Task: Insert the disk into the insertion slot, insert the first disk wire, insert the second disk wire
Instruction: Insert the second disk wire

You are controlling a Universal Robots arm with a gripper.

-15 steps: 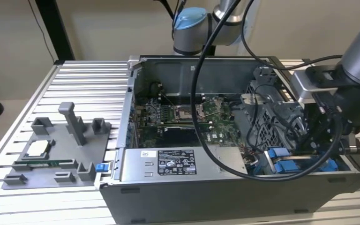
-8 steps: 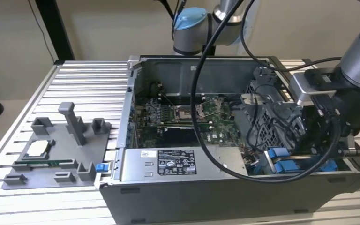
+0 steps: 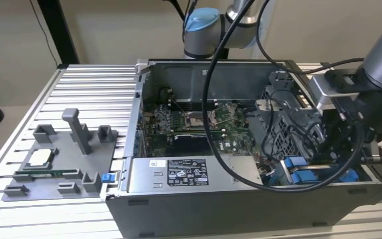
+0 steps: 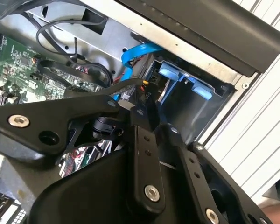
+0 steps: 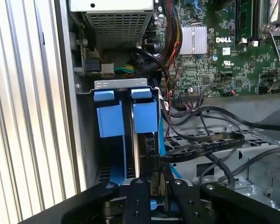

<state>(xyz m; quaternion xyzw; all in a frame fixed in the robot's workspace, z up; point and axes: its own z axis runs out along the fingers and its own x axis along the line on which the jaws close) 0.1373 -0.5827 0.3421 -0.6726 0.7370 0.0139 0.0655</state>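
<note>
Down at the insertion slot [image 5: 126,140], the claw [image 5: 155,184] pinches a black wire plug [image 5: 150,149] (fingers nearly together).

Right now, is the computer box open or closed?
Open. The computer case has no side cover, so the green circuit board and black cables inside show.

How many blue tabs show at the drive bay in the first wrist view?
2: one blue tab next to the case wall, the other beside it toward the motherboard. More may be hidden behind the gripper.
</note>
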